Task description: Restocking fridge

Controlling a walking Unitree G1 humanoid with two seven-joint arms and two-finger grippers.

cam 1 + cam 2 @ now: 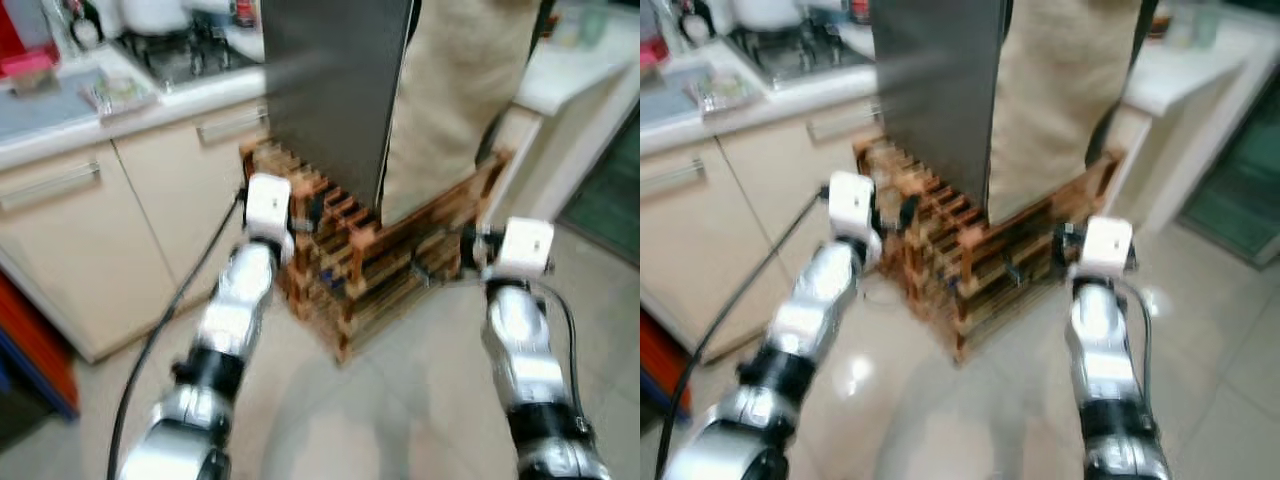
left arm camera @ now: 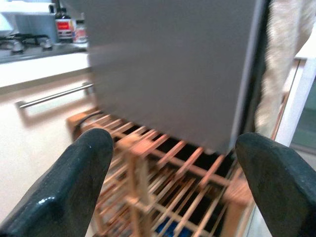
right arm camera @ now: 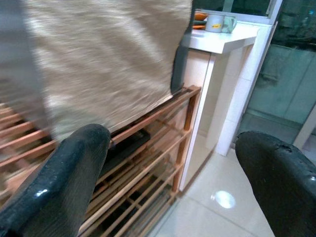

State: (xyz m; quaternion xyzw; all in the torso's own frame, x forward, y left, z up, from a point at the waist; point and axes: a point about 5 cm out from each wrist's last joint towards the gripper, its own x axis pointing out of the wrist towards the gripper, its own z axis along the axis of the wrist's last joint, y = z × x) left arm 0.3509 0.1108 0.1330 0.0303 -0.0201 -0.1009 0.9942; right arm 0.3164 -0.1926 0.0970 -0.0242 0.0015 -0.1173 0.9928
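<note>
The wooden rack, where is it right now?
The wooden rack stands on the floor straight ahead, under the grey fridge, beside the cream cabinets on its left.

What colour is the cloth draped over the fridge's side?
Beige, a plain woven-looking cloth hanging over the grey fridge; it shows best in the right wrist view.

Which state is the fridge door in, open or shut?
Shut, it seems: the grey door shows an unbroken front, no interior showing. Frames are blurred.

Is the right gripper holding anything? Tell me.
No: in the right wrist view the right gripper is open, with the wooden rack and floor beyond its fingers.
</note>
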